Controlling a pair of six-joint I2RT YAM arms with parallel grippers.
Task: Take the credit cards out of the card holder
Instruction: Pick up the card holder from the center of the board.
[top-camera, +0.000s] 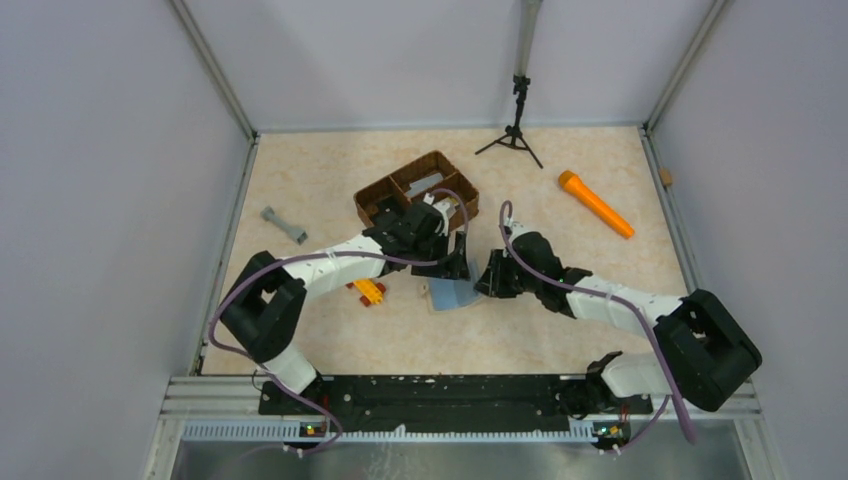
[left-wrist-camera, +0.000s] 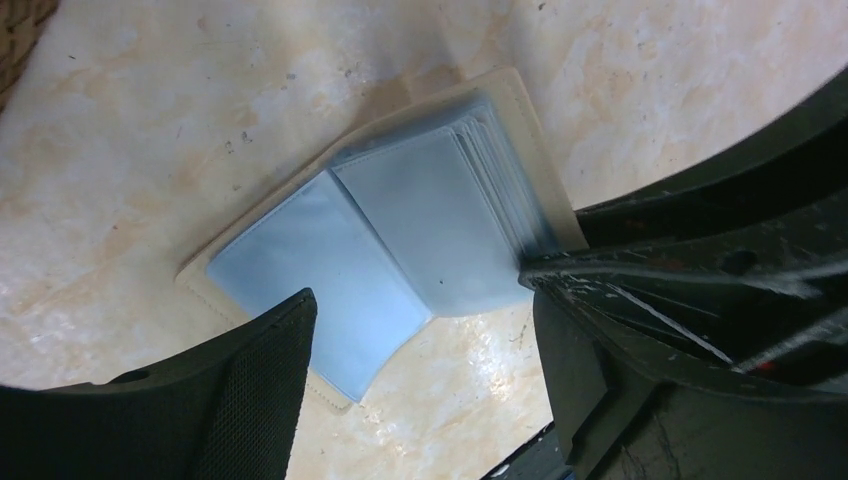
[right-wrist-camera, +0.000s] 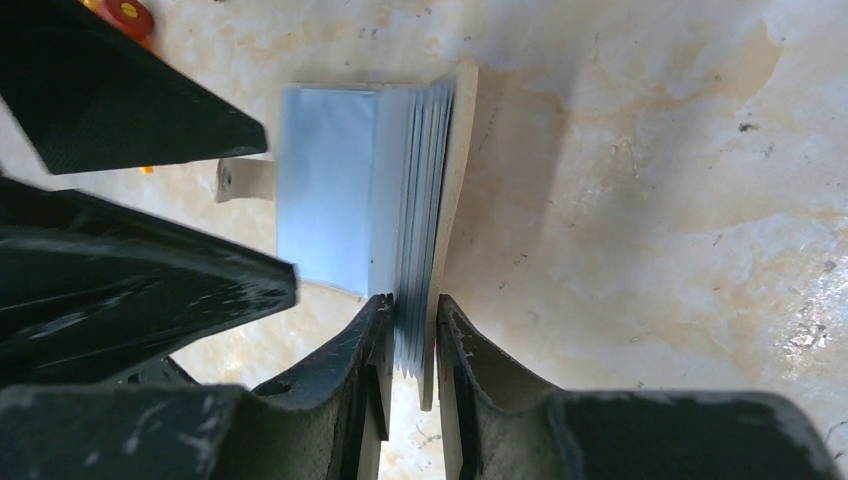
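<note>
Bright even light, soft shadows, close black jaws blurred in wrist views

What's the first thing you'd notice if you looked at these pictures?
The open card holder in the middle of the table, pale blue inside, with the right pincer pinching one edge of it. The left pincer hangs wide open just above it. Behind them sits a brown wicker tray, and far to the right lies a bright orange stick.

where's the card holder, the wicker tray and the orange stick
card holder (left-wrist-camera: 400, 230), left wrist view, on its open pale blue inside page
wicker tray (top-camera: 393, 181), top view, on its far left wall
orange stick (top-camera: 595, 204), top view, on the middle of its length
</note>
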